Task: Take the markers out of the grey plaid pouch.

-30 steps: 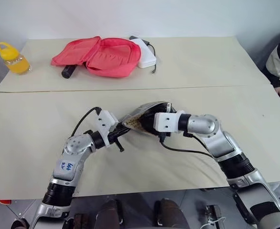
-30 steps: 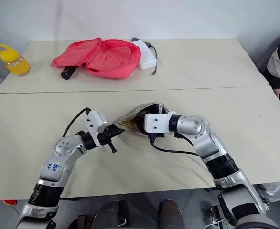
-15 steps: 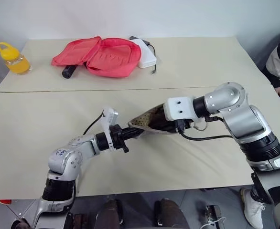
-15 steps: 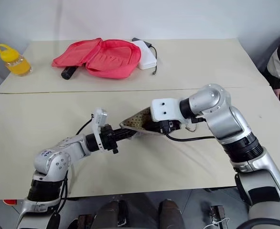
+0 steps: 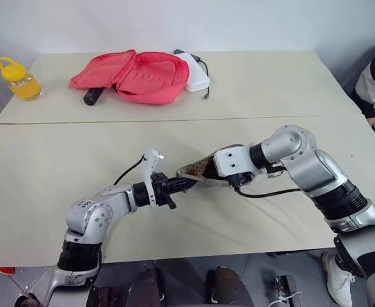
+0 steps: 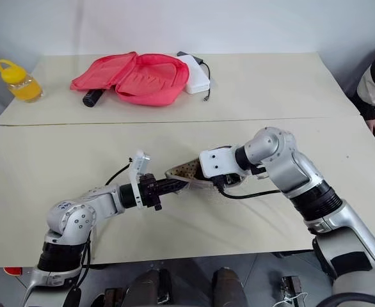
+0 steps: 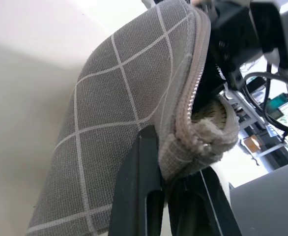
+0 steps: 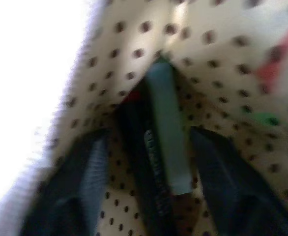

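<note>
Your grey plaid pouch (image 7: 119,128) hangs clamped by its zip end in the left gripper (image 7: 171,189). Your right gripper (image 8: 146,191) sits inside its mouth – fingers (image 8: 80,182) spread, flanking the markers (image 8: 158,167) – nothing gripped.

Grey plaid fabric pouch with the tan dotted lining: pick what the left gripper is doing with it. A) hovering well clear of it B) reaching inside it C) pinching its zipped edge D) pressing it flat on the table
C: the left gripper has its black fingers shut on the zipped edge of the grey plaid fabric pouch.
</note>
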